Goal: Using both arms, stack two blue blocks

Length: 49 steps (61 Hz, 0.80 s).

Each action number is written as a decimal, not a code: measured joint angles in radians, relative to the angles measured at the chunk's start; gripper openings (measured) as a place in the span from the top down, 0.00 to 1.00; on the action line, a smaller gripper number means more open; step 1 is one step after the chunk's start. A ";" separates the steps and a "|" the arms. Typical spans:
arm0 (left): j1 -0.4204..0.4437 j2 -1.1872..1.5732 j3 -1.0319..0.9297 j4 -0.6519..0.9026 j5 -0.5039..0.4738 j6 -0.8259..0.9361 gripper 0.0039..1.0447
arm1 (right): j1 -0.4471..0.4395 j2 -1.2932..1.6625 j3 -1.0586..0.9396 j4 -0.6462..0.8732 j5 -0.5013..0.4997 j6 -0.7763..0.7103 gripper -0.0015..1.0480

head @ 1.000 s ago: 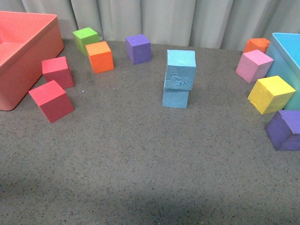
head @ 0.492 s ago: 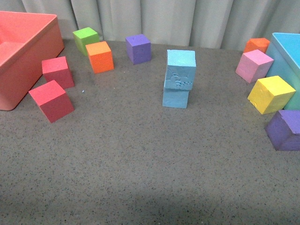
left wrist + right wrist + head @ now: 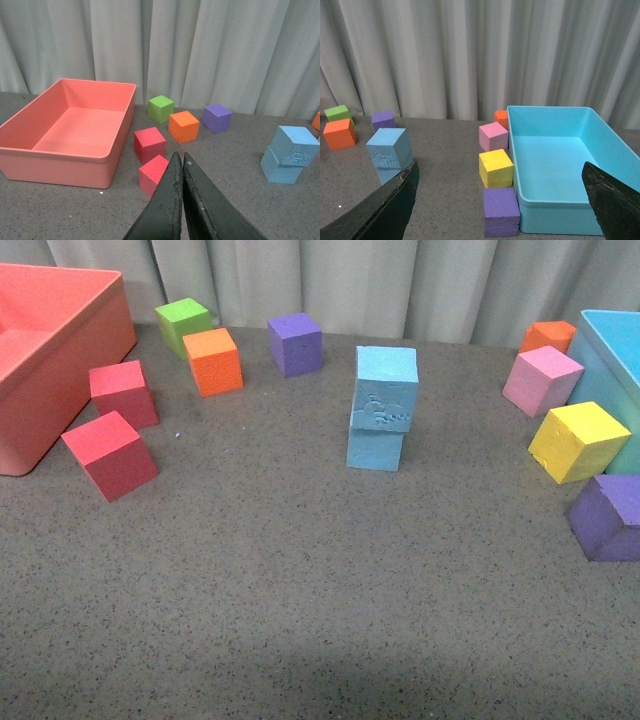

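Two sky-blue blocks stand stacked mid-table. The upper block, with whitish scuff marks on its front, sits slightly askew on the plain lower block. The stack also shows in the left wrist view and the right wrist view. Neither arm shows in the front view. My left gripper is shut and empty, well back from the stack. My right gripper is wide open and empty, its fingers at the frame's sides, away from the stack.
A red bin stands far left, with two red cubes beside it. Green, orange and purple cubes sit at the back. At right a light blue bin has orange, pink, yellow and purple cubes beside it.
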 joint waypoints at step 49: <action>0.000 -0.183 0.000 -0.189 0.002 0.000 0.13 | 0.000 0.000 0.000 0.000 0.000 0.000 0.09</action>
